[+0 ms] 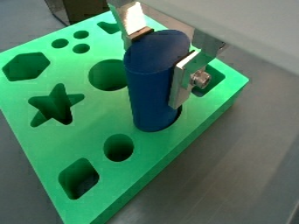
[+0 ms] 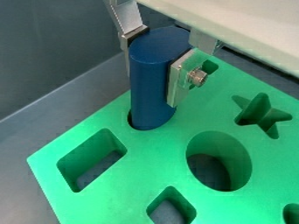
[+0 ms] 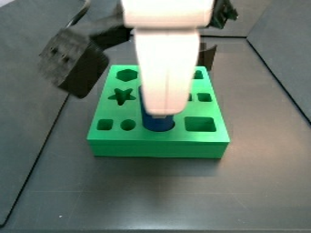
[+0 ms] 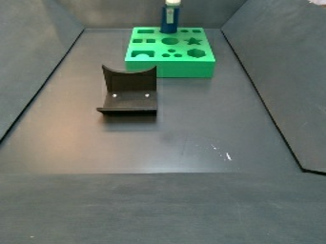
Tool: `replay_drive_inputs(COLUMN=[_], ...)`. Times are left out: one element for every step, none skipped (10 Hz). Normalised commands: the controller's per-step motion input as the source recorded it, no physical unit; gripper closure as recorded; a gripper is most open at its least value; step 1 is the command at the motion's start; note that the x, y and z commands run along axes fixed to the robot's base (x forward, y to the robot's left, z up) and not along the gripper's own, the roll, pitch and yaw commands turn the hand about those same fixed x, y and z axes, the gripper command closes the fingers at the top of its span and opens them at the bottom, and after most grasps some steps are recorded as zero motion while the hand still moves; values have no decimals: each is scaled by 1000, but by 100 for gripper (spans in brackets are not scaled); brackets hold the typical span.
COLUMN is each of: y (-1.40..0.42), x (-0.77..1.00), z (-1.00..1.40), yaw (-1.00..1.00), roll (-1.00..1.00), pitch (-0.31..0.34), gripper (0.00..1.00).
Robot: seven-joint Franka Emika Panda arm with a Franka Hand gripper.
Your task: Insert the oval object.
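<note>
The blue oval peg [image 1: 155,83] stands upright between my gripper's [image 1: 162,57] silver fingers, which press on its two sides near its top. Its lower end is inside a hole of the green block [image 1: 163,166], close to the block's edge; most of the peg stands above the surface. The other wrist view shows the same: the gripper [image 2: 156,59] is shut on the peg [image 2: 149,87] over the green block [image 2: 135,168]. In a side view the peg [image 3: 158,123] shows below the white gripper body. In a side view the peg [image 4: 171,16] stands at the block's [image 4: 173,65] far side.
The block has other holes: a star [image 1: 52,103], a hexagon [image 1: 24,63], a round hole [image 2: 216,162] and a rectangular one [image 2: 91,157]. The dark fixture [image 4: 128,92] stands on the floor in front of the block. Grey walls enclose the floor.
</note>
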Motion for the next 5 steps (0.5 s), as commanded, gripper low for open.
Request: replay_drive_inputs(y=[-109, -131, -111, -46, 0], x=[0, 0, 86, 0, 0], z=[-403, -400, -291, -89, 0], yaw=[-400, -366, -360, -114, 0], roll=[150, 129, 147, 36, 0], pitch=[124, 124, 146, 39, 0], gripper=[100, 100, 100, 100, 100])
